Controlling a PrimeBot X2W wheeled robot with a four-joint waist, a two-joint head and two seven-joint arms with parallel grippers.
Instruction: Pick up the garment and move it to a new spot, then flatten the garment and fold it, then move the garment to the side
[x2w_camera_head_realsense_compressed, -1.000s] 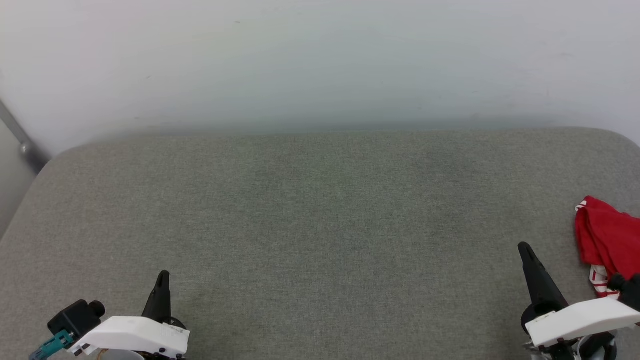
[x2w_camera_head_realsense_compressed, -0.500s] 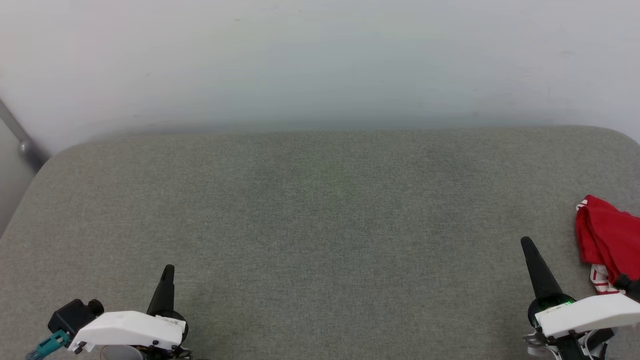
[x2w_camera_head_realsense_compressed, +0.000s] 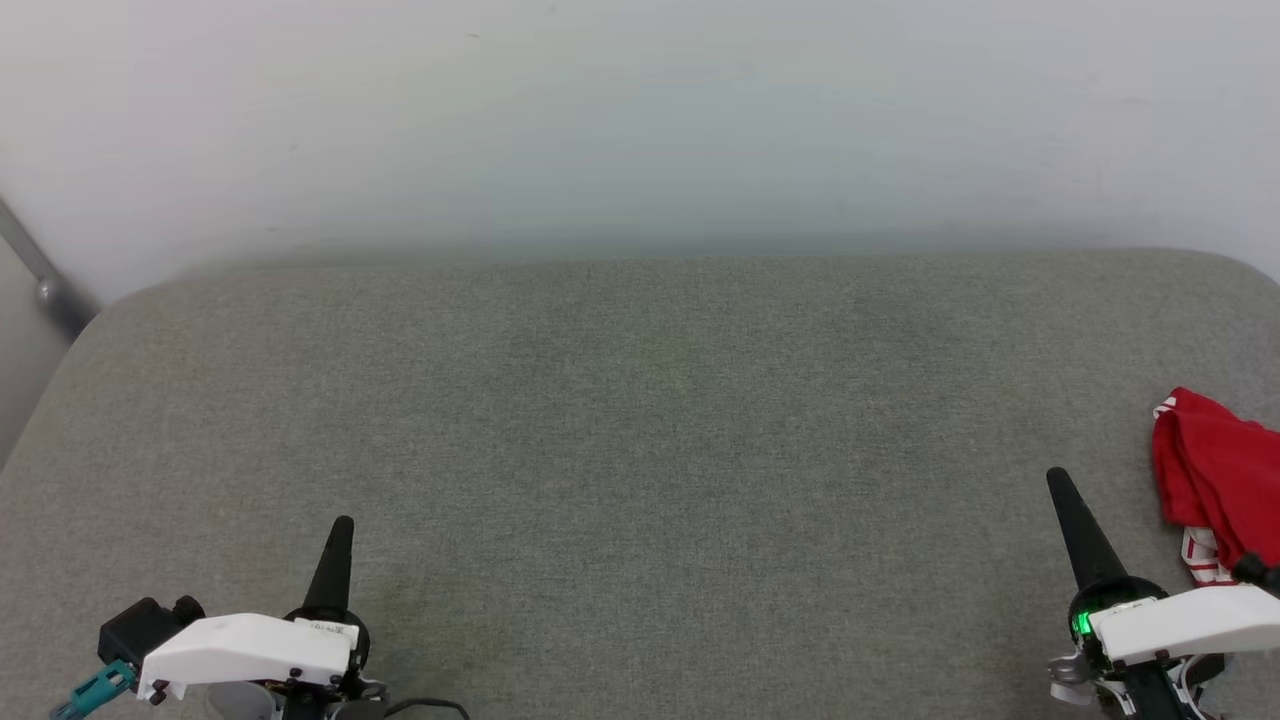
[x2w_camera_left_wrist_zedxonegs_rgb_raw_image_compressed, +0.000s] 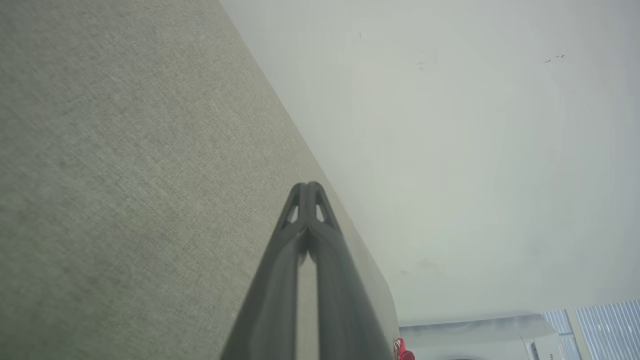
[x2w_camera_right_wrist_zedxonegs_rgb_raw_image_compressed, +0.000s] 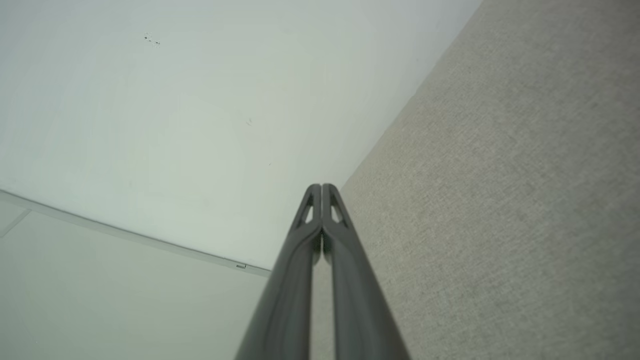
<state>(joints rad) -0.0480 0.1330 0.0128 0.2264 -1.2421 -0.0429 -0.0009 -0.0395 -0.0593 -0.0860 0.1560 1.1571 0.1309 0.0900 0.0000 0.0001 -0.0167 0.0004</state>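
The garment (x2w_camera_head_realsense_compressed: 1215, 480), bright red with a white-and-red striped edge, lies bunched at the right edge of the grey padded surface (x2w_camera_head_realsense_compressed: 640, 450); a small red bit of it (x2w_camera_left_wrist_zedxonegs_rgb_raw_image_compressed: 402, 351) shows at the bottom of the left wrist view. My right gripper (x2w_camera_head_realsense_compressed: 1056, 482) stands just left of the garment, apart from it, fingers pressed together with nothing between them (x2w_camera_right_wrist_zedxonegs_rgb_raw_image_compressed: 321, 189). My left gripper (x2w_camera_head_realsense_compressed: 342, 526) is at the lower left, far from the garment, also shut and empty (x2w_camera_left_wrist_zedxonegs_rgb_raw_image_compressed: 306, 187).
A pale wall (x2w_camera_head_realsense_compressed: 640, 120) rises behind the surface. A grey metal bar (x2w_camera_head_realsense_compressed: 40, 275) slants at the far left edge. The surface's rounded corners fall away at the back left and back right.
Both grippers' fingertips have risen slightly in the head view and both wrists have turned a little. The garment has stayed in place.
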